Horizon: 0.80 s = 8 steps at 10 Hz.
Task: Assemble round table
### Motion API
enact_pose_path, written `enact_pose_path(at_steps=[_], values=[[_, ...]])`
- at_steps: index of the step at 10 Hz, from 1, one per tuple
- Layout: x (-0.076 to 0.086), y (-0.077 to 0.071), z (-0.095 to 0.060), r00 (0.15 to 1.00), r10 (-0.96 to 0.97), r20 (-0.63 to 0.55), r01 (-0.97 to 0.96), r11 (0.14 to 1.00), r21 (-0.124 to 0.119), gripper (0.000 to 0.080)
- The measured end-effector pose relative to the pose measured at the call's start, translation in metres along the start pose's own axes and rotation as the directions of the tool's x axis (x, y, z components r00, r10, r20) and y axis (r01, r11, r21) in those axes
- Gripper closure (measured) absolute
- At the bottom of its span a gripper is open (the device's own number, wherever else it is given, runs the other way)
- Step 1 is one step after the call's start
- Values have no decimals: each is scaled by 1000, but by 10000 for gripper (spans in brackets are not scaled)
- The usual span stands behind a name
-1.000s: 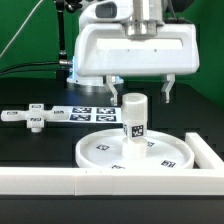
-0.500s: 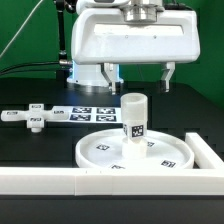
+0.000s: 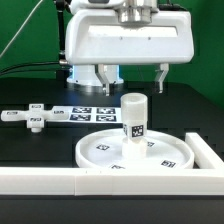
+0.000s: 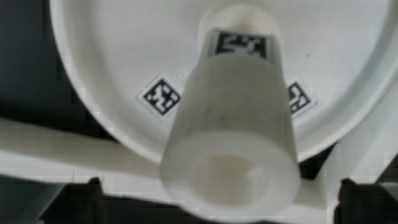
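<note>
The round disc (image 3: 138, 150) lies flat at the front, against the white border wall. The short post (image 3: 134, 117) stands upright in its middle, with a tag on its side. My gripper (image 3: 136, 80) is open and empty, straight above the post, its two fingers spread wide to either side and clear of the post's top. The cross-shaped foot piece (image 3: 35, 118) lies flat at the exterior view's left. In the wrist view the post (image 4: 231, 130) rises toward the camera from the disc (image 4: 134, 70), between the finger tips (image 4: 79, 195).
The marker board (image 3: 92, 114) lies behind the disc. The long white border wall (image 3: 60, 182) runs along the front and turns up the exterior view's right side (image 3: 208, 152). A green backdrop stands behind the table.
My gripper has risen a little and shifted slightly to the exterior view's left, still open. The post stays standing in the disc. Nothing else has moved.
</note>
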<state>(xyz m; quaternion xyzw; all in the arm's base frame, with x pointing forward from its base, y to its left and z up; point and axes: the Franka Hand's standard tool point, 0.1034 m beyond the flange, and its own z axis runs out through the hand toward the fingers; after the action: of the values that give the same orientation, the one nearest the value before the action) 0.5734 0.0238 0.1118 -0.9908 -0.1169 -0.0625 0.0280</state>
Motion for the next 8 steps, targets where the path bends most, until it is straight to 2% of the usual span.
enact_pose_path(at_steps=[1, 3, 4, 8], values=[[-4, -6, 2, 996, 20, 84, -22, 999, 27, 151], [-4, -12, 2, 977, 2, 211, -15, 998, 62, 151], [-1, -9, 4, 973, -4, 231, -13, 997, 70, 151], [2, -4, 10, 977, -13, 212, -1, 998, 66, 151]])
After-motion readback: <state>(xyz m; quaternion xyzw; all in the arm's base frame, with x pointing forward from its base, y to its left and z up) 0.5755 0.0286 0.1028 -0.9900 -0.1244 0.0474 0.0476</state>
